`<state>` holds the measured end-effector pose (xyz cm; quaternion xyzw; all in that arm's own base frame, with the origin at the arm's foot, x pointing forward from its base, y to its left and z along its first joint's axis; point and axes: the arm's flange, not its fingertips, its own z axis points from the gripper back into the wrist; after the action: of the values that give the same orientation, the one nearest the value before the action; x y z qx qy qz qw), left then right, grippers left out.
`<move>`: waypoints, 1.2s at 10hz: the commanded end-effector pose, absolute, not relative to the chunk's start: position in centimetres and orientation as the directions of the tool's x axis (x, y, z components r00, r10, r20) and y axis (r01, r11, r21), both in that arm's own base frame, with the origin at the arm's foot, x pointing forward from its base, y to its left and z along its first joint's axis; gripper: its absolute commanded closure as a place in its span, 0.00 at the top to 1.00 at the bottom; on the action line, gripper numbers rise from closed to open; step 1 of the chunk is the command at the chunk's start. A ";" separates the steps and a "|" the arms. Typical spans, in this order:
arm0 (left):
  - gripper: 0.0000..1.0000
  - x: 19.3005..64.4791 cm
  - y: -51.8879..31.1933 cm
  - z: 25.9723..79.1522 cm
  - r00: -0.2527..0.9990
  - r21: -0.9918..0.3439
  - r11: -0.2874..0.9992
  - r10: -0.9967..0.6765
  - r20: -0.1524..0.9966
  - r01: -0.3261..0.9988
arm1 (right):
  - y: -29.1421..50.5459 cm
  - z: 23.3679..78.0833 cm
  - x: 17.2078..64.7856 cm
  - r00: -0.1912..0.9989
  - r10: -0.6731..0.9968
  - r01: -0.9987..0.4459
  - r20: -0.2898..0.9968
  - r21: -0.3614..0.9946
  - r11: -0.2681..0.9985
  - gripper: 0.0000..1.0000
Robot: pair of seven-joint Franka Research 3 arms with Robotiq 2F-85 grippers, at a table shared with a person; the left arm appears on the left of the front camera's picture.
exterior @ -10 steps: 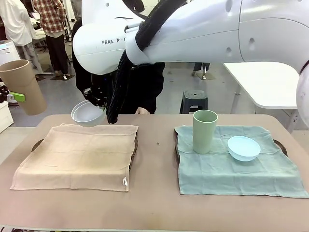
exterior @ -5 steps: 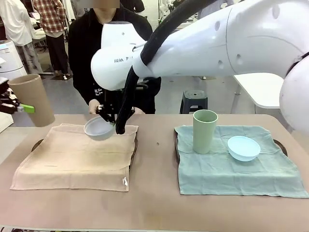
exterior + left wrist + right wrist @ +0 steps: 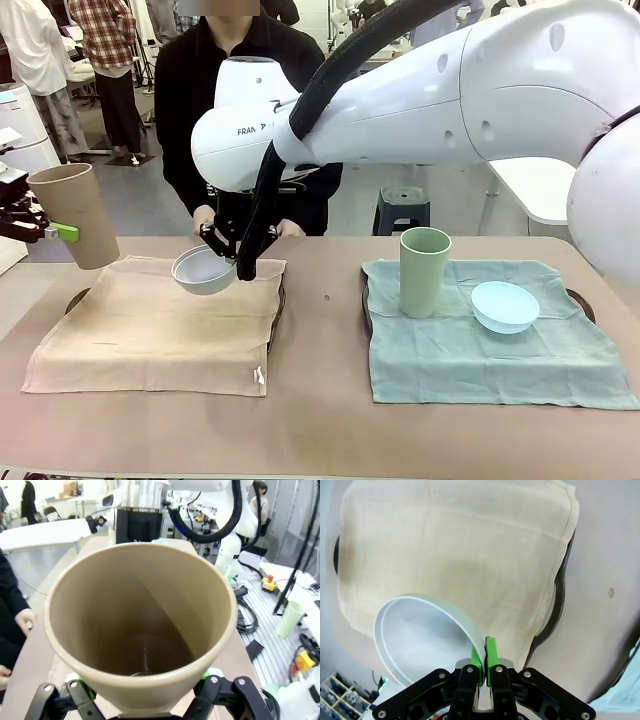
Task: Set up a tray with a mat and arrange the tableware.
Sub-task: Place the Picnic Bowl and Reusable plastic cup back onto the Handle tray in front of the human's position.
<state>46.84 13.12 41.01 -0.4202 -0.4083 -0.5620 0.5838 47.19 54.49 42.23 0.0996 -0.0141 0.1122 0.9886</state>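
The white bowl (image 3: 204, 270) hangs tilted just above the far edge of the beige mat (image 3: 160, 320), pinched by its rim between the shut green pads of the right gripper (image 3: 236, 254), whose arm reaches across the table from the robot's right. A second ago the bowl was higher and above the middle of the mat's far edge; it has since swung in over the cloth and dropped closer to it, which suggests the set-down on this mat is near. Seen from the right wrist, the pads (image 3: 476, 660) clamp the thin rim with the bowl (image 3: 420, 640) tipped toward the camera and the mat (image 3: 455, 555) spread over its dark tray (image 3: 559, 605) below. Off the mat's left edge, the left gripper (image 3: 45, 228) holds the beige tumbler (image 3: 68, 215) tilted in the air, jaws wide around its middle; it has edged nearer the mat over the same second. The left wrist camera looks into the tumbler (image 3: 140, 630). Well to the right of the beige mat, the green mat (image 3: 490, 340) already carries the pale green tumbler (image 3: 425, 270) and the light blue bowl (image 3: 505, 305). A person (image 3: 240, 110) stands at the far side, hands near the table edge.
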 end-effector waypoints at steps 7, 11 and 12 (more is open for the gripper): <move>0.85 50.5 12.0 32.9 -0.030 -0.004 -0.092 -0.363 0.931 0.996 | 53.4 35.6 50.0 0.971 0.230 -0.239 0.067 0.188 0.953 0.05; 0.85 52.1 11.4 30.8 -0.045 0.006 -0.102 -0.395 0.918 0.995 | 53.9 34.0 50.7 0.961 0.255 -0.272 0.109 0.206 0.940 0.05; 0.85 52.3 11.2 30.3 -0.047 0.007 -0.106 -0.381 0.923 0.994 | 54.0 33.8 50.8 0.961 0.255 -0.273 0.109 0.207 0.939 0.05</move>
<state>51.77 11.27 30.72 -0.4144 -0.3691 -0.6076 0.5682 50.78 54.13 34.00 0.1086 -0.0302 0.1280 0.9853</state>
